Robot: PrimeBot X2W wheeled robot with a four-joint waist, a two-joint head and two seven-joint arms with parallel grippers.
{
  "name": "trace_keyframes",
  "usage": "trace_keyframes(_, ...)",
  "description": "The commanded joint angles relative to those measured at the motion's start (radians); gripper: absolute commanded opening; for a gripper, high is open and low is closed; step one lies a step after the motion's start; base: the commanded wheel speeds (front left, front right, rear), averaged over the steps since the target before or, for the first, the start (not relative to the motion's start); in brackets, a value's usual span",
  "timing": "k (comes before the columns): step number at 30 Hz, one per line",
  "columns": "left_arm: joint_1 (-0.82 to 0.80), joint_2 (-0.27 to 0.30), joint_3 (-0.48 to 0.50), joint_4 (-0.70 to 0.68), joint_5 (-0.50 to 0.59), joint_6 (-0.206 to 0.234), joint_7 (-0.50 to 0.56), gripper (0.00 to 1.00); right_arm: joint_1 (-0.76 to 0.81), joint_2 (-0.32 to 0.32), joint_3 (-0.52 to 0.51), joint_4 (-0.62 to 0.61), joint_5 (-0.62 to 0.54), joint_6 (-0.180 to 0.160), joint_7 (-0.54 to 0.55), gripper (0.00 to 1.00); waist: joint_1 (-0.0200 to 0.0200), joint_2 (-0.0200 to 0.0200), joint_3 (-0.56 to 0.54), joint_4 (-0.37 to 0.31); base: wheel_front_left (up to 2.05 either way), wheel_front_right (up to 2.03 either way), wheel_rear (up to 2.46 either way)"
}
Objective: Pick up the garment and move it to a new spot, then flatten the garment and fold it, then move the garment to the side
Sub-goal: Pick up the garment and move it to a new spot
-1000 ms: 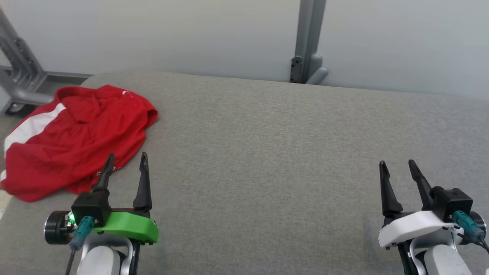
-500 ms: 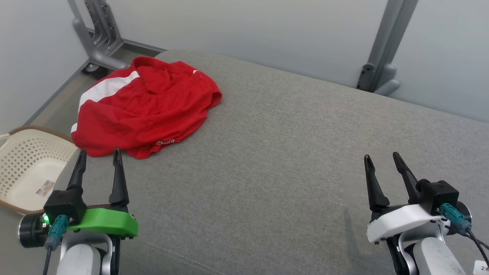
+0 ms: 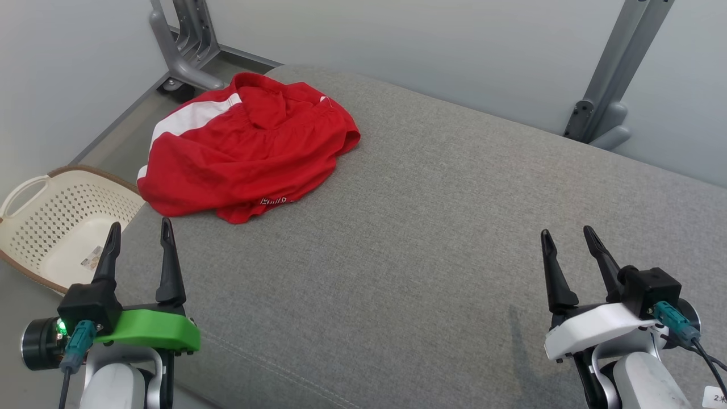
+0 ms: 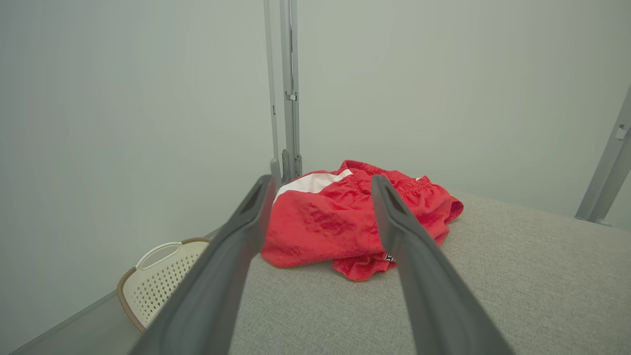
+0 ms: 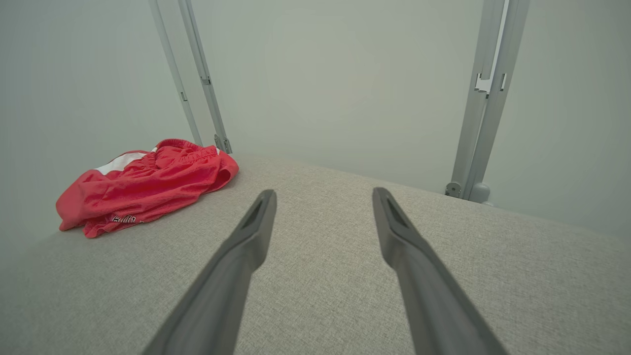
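Across the whole foreground spread the grey surface (image 3: 431, 238), padded, rounded at its edges and covered in a coarse woven cloth with a stitched seam near me. Behind it stood a plain pale wall (image 3: 397, 45) and slanting grey metal posts (image 3: 616, 74).

At the far left corner of the surface, right at its edge, lay the garment (image 3: 244, 153). It was a pair of red, mesh-like shorts, crumpled in a loose heap, with a gathered waistband, a white side stripe and small white lettering along the nearer hem.

On the floor to my left sat a cream plastic basket (image 3: 62, 216), perforated, brown-rimmed, with a loop handle. My head view looked down into it and caught a small label on its bottom, while my left wrist view gave its rim and handle from the side. My right wrist view took the garment low and side-on, lettering toward me.

My left hand (image 3: 140, 223), on its green mount, and my right hand (image 3: 567, 231), on its white one, both hovered released, dark fingers spread and grasping nothing. The left was near the garment, the right well apart from it.
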Motion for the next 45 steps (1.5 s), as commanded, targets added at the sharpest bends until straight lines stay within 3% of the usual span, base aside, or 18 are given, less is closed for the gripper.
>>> trace_keyframes(1, 0.006, -0.001, 0.002, 0.002, 0.008, -0.005, -0.005, 1.0, -0.004, -0.005, -0.002, 0.003, 0.002, 0.0, -0.006, 1.0, 0.0, 0.0, 0.0, 0.001, 0.0, 0.0, 0.0)
trace_keyframes(10, -0.029, -0.007, 0.017, 0.011, 0.003, -0.007, -0.004, 1.0, -0.02, -0.01, 0.007, -0.011, -0.004, 0.0, 0.004, 1.0, 0.0, 0.0, 0.026, -0.015, 0.0, 0.0, 0.0)
trace_keyframes(18, -0.182, 0.002, 0.031, 0.085, -0.043, -0.03, 0.015, 1.0, -0.072, -0.041, 0.032, -0.064, -0.017, 0.0, 0.041, 1.0, 0.0, 0.0, 0.14, -0.094, 0.0, 0.0, 0.0)
trace_keyframes(28, -0.419, 0.045, 0.073, 0.404, -0.13, -0.086, 0.06, 1.0, -0.165, -0.078, 0.062, -0.119, -0.025, 0.0, 0.075, 1.0, 0.0, 0.0, 0.332, -0.226, 0.0, 0.0, 0.0)
trace_keyframes(40, -0.621, 0.081, 0.055, 0.791, -0.165, -0.123, 0.071, 1.0, -0.222, -0.093, 0.07, -0.128, -0.024, 0.0, 0.072, 1.0, 0.0, 0.0, 0.444, -0.273, 0.0, 0.0, 0.0)
trace_keyframes(41, -0.631, 0.083, 0.052, 0.812, -0.163, -0.125, 0.068, 0.85, -0.223, -0.093, 0.07, -0.127, -0.024, 0.0, 0.073, 1.0, 0.0, 0.0, 0.446, -0.272, 0.0, 0.0, 0.0)
trace_keyframes(42, -0.639, 0.084, 0.048, 0.829, -0.161, -0.128, 0.063, 0.31, -0.225, -0.093, 0.069, -0.125, -0.024, 0.0, 0.073, 1.0, 0.0, 0.0, 0.448, -0.27, 0.0, 0.0, 0.0)
trace_keyframes(43, -0.647, 0.087, 0.045, 0.845, -0.159, -0.13, 0.059, 0.0, -0.227, -0.093, 0.067, -0.125, -0.025, 0.0, 0.073, 1.0, 0.0, 0.0, 0.449, -0.268, 0.0, 0.0, 0.0)
trace_keyframes(45, -0.651, 0.091, 0.038, 0.858, -0.153, -0.128, 0.052, 0.0, -0.228, -0.093, 0.067, -0.123, -0.026, 0.0, 0.073, 1.0, 0.0, 0.0, 0.448, -0.266, 0.0, 0.0, 0.0)
